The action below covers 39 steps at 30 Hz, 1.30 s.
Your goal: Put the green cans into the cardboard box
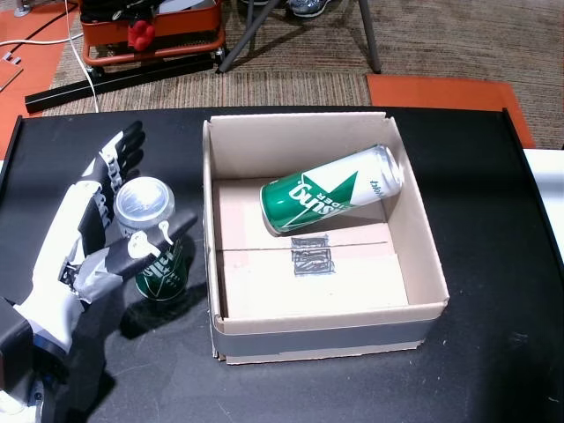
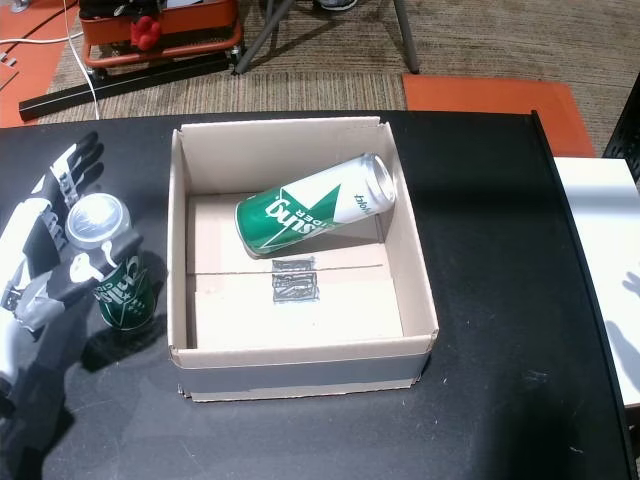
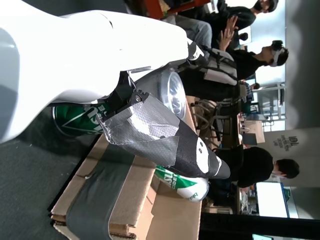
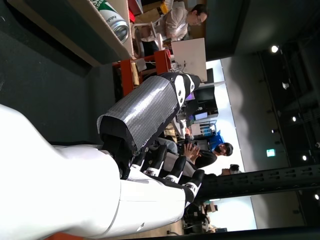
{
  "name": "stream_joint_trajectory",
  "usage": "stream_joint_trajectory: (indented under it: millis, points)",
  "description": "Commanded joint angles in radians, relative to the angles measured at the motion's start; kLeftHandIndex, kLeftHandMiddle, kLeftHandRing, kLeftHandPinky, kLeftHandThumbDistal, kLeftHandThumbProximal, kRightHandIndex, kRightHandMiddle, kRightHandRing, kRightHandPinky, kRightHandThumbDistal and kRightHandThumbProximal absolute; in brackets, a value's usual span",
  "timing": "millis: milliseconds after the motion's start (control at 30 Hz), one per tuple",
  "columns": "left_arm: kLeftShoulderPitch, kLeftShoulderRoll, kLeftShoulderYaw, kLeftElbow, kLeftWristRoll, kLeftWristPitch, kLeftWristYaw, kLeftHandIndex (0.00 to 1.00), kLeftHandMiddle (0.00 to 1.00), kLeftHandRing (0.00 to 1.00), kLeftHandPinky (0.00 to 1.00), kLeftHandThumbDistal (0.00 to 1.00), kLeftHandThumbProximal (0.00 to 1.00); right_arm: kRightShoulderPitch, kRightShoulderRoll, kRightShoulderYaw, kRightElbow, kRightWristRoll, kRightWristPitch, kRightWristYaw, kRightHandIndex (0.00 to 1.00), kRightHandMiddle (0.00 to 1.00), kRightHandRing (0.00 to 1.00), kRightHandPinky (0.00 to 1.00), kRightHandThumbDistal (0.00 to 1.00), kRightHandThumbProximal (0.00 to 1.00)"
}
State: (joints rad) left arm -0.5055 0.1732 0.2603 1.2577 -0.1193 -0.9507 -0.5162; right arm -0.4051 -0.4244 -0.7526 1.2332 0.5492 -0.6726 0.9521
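A green can [image 1: 160, 271] [image 2: 125, 295] stands upright on the black table, just left of the cardboard box [image 1: 425, 231] [image 2: 416, 272]. My left hand [image 1: 86, 231] [image 2: 38, 262] cups it from the left. The fingers stretch out past the can and the thumb lies against its front, so the hand is open. In the left wrist view the thumb [image 3: 165, 145] crosses that can [image 3: 75, 119]. A second green can [image 1: 330, 189] [image 2: 315, 205] lies on its side inside the box. My right hand [image 4: 127, 167] shows only in its wrist view, open and holding nothing, away from the box [image 4: 75, 31].
An orange-framed unit [image 1: 150, 31] and tripod legs [image 1: 264, 31] stand on the floor behind the table. A white surface [image 1: 548, 207] adjoins the table's right edge. Several people sit in the background of the wrist views.
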Motion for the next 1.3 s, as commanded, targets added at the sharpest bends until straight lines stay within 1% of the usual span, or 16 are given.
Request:
stream_joint_trajectory:
  millis: [0, 133, 300, 367, 467, 667, 733, 933, 1000, 1067, 1133, 1200, 1267]
  points:
    - [-0.003, 0.002, 0.002, 0.019, -0.001, 0.033, 0.001, 1.00, 1.00, 1.00, 1.00, 1.00, 0.40, 0.015, -0.001, 0.002, 0.002, 0.008, -0.014, -0.001, 0.68, 0.71, 0.83, 0.90, 1.00, 0.56]
    - [-0.013, 0.007, -0.006, 0.034, 0.019, 0.090, 0.035, 1.00, 1.00, 1.00, 1.00, 1.00, 0.40, 0.014, 0.001, -0.003, 0.001, 0.017, -0.004, 0.015, 0.68, 0.72, 0.84, 0.91, 1.00, 0.54]
    - [-0.023, 0.009, -0.015, 0.044, 0.035, 0.132, 0.065, 1.00, 1.00, 1.00, 1.00, 1.00, 0.42, 0.018, 0.002, -0.006, -0.001, 0.018, -0.012, 0.019, 0.68, 0.71, 0.84, 0.91, 1.00, 0.55]
    - [-0.025, 0.009, -0.017, 0.044, 0.040, 0.141, 0.072, 1.00, 1.00, 1.00, 1.00, 1.00, 0.45, 0.020, 0.002, -0.007, -0.002, 0.019, -0.014, 0.021, 0.68, 0.71, 0.83, 0.91, 1.00, 0.56]
    - [-0.029, 0.007, -0.016, 0.045, 0.039, 0.153, 0.074, 1.00, 1.00, 1.00, 1.00, 1.00, 0.46, 0.023, 0.002, -0.007, -0.003, 0.018, -0.016, 0.020, 0.68, 0.71, 0.83, 0.91, 1.00, 0.56]
    - [-0.035, -0.006, 0.007, 0.047, 0.014, 0.164, 0.050, 1.00, 1.00, 1.00, 1.00, 1.00, 0.46, 0.027, 0.004, -0.016, -0.003, 0.026, -0.025, 0.043, 0.67, 0.70, 0.81, 0.92, 1.00, 0.54]
    - [-0.036, -0.008, 0.014, 0.048, 0.012, 0.169, 0.046, 1.00, 1.00, 1.00, 1.00, 1.00, 0.46, 0.028, 0.006, -0.017, -0.005, 0.026, -0.031, 0.046, 0.67, 0.70, 0.80, 0.91, 1.00, 0.56]
    - [-0.035, -0.005, 0.015, 0.052, 0.029, 0.176, 0.073, 1.00, 1.00, 1.00, 1.00, 1.00, 0.46, 0.028, 0.007, -0.019, -0.006, 0.028, -0.036, 0.049, 0.67, 0.69, 0.79, 0.91, 1.00, 0.56]
    - [-0.040, -0.002, 0.015, 0.058, 0.036, 0.200, 0.102, 1.00, 1.00, 1.00, 1.00, 1.00, 0.42, 0.027, 0.007, -0.017, -0.005, 0.025, -0.040, 0.047, 0.67, 0.69, 0.79, 0.91, 1.00, 0.58]
    - [-0.048, -0.008, 0.036, 0.065, 0.015, 0.238, 0.108, 0.98, 1.00, 1.00, 1.00, 1.00, 0.33, 0.025, 0.007, -0.019, -0.004, 0.027, -0.036, 0.052, 0.67, 0.69, 0.79, 0.91, 1.00, 0.57]
    - [-0.052, -0.013, 0.053, 0.068, 0.001, 0.260, 0.105, 0.96, 1.00, 1.00, 1.00, 1.00, 0.30, 0.025, 0.007, -0.020, -0.004, 0.028, -0.034, 0.054, 0.67, 0.69, 0.79, 0.91, 1.00, 0.57]
    - [-0.053, -0.018, 0.063, 0.069, -0.004, 0.277, 0.106, 0.92, 1.00, 1.00, 0.99, 1.00, 0.25, 0.025, 0.006, -0.023, -0.004, 0.032, -0.028, 0.060, 0.67, 0.69, 0.79, 0.91, 1.00, 0.55]
    - [-0.053, -0.026, 0.074, 0.067, -0.011, 0.288, 0.098, 0.88, 1.00, 1.00, 0.99, 1.00, 0.19, 0.027, 0.005, -0.025, -0.006, 0.036, -0.029, 0.066, 0.67, 0.69, 0.79, 0.91, 1.00, 0.55]
